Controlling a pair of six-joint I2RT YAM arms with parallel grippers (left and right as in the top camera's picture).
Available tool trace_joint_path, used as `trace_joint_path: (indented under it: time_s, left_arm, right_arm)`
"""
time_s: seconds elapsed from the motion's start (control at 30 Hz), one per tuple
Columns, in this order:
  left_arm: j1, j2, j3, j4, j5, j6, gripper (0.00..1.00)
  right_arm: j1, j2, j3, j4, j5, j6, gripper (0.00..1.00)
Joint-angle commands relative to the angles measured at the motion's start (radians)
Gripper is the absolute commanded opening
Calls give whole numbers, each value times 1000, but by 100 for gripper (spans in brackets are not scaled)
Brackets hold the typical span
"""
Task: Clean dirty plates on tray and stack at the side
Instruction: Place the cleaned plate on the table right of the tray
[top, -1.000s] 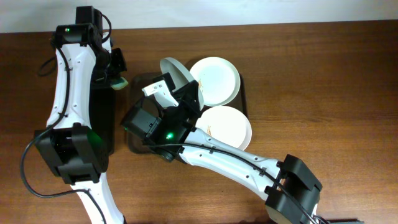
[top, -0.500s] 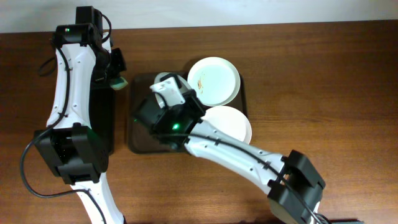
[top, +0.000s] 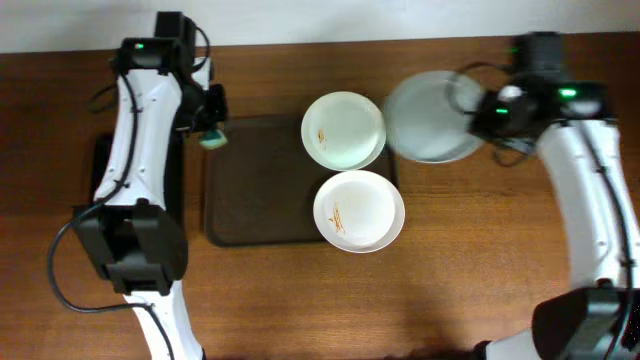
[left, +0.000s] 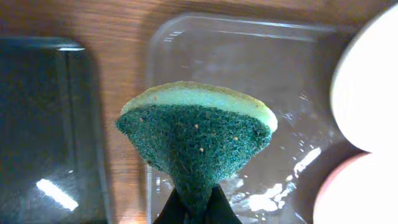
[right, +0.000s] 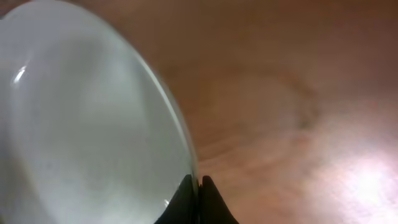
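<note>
My right pincer (right: 199, 184) is clamped on the rim of a plate (top: 430, 118), off the tray (top: 250, 190).
I see that plate just past the tray's far right corner, over the table (top: 500, 250). A second plate (top: 345, 130) and a third plate (top: 358, 208), both smeared orange, sit touching at the tray's right end. My left pincer (left: 194, 210) pinches a green sponge (left: 196, 134) above the tray's far left corner.

Brown wooden table (top: 500, 250), dark brown tray (top: 255, 190) at centre, black tray (left: 43, 124) at left — apparently part hidden
</note>
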Motion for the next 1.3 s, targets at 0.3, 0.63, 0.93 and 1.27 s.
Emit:
trace_joint_path:
  time_s: [0.3,0.63,0.93,1.27]
  left_arm:
    - [-99,-5,-128,78,-41,47,1]
    - [-99,-5,-128,79,-41,47,1]
    - [-99,-5,-128,82,-41,47,1]
    - [-100,-5,-128,82,-37,47,1]
  right_arm:
    - [-386,-2,-508,394,-15,-65,4]
    - [-388,46,-511,381,32,-65,9]
    - [-380,34,-493,376,-136,-130,35]
    - [-5,-46,-406,185,-311,-79,38]
